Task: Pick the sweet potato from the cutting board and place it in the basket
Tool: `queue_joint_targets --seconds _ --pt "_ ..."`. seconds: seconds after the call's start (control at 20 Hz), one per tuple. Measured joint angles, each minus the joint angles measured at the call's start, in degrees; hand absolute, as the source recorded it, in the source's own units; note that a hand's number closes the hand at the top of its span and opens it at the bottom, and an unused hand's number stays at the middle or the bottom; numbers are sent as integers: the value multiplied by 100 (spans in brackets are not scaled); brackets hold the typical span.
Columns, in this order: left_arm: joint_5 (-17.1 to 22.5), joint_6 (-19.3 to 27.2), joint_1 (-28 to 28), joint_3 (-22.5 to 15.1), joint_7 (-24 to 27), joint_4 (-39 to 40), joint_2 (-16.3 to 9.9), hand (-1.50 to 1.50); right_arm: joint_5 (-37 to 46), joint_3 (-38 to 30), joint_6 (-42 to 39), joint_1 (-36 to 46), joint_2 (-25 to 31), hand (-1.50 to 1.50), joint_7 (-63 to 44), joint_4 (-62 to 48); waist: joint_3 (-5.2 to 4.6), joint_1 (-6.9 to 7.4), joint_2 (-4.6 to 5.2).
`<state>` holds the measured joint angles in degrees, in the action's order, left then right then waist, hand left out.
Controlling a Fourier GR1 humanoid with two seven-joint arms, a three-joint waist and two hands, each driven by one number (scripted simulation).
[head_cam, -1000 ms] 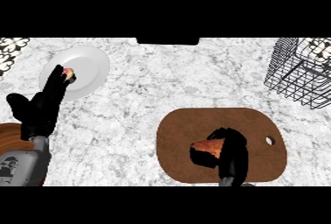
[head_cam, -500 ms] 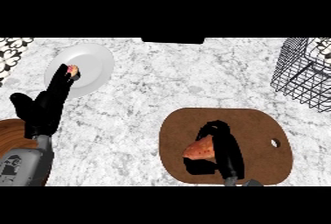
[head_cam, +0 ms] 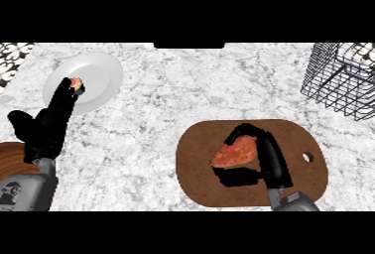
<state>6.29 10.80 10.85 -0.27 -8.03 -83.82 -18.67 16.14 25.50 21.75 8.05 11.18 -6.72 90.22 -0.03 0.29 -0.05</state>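
An orange sweet potato is over the brown cutting board at the lower right. My right hand curls round it, fingers over its right side and thumb below it. I cannot tell whether the potato rests on the board or is just above it. The black wire basket stands at the upper right edge, well apart from the hand. My left hand rests open at the left, fingers pointing up over a white plate.
A small orange piece shows at the left fingertips on the white plate. A round wooden object lies at the lower left edge. Marble counter stretches between board and basket.
My right hand has closed round the sweet potato and shifted slightly up the board. The left hand stays in place.
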Motion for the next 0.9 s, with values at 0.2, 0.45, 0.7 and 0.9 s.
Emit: queue_joint_targets --seconds 0.2,0.45,0.7,0.9 --pt "-53 6 12 60 -81 -56 42 0 192 -269 -90 123 178 150 -538 753 0 -37 -8" --pt "-85 -76 20 161 -49 -9 52 0 434 -756 -401 774 314 150 -1720 1301 -1 -36 -5" --pt "-110 -185 34 219 73 157 81 0 336 -1515 -410 1613 218 150 -2355 1174 0 -17 3" --pt "-128 -227 -33 263 67 58 111 0 240 -2140 -563 2266 414 150 -2489 689 1 2 5"
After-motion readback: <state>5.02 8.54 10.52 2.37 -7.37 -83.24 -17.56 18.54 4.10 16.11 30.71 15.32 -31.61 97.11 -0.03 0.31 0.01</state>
